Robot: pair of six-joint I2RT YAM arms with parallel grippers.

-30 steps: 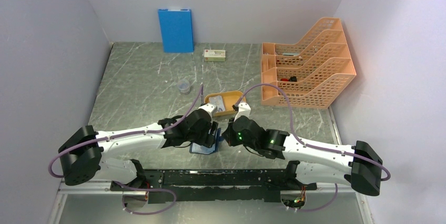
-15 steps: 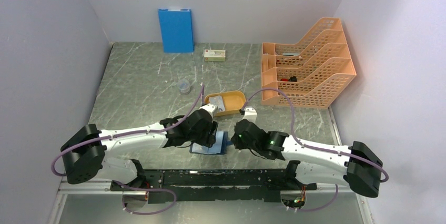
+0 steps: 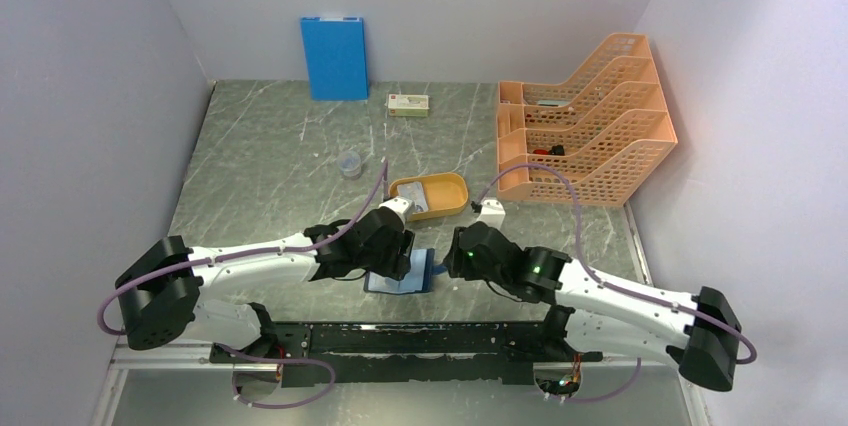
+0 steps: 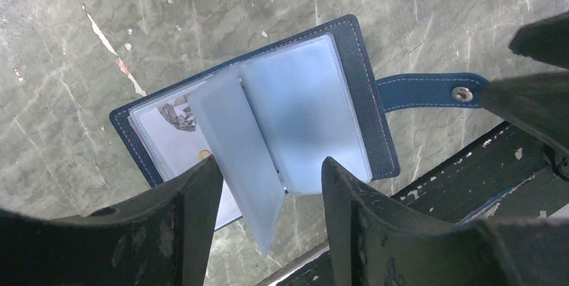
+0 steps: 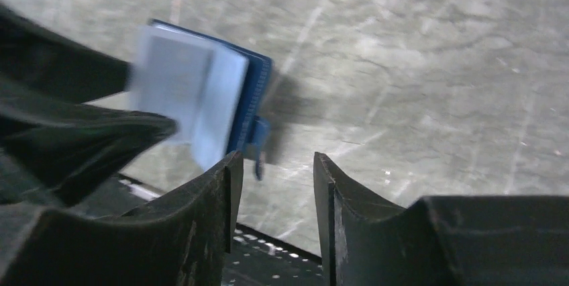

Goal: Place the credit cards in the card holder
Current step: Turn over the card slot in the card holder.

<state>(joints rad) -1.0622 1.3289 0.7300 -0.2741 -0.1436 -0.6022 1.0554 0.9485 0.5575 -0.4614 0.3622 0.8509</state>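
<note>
The card holder (image 4: 305,108), dark navy with clear sleeve pages, lies open on the table near the front edge (image 3: 405,276). One sleeve page stands up loose between the fingers of my left gripper (image 4: 272,172), which hangs open just above the holder. A pale printed card (image 4: 176,139) shows in the left sleeve. The strap (image 4: 429,90) with its snap points right. My right gripper (image 5: 272,165) is open and empty, to the right of the holder (image 5: 201,94). More credit cards (image 3: 419,199) lie in the orange tray (image 3: 452,186).
A black rail (image 3: 420,336) runs along the table's front edge right in front of the holder. An orange file rack (image 3: 585,136) stands at the back right. At the back are a blue board (image 3: 334,56) and a white box (image 3: 408,104), with a small clear cup (image 3: 349,163) nearer.
My right gripper has opened and pulled back to the right, away from the card holder. The holder now lies spread further right. The left arm has barely moved.
</note>
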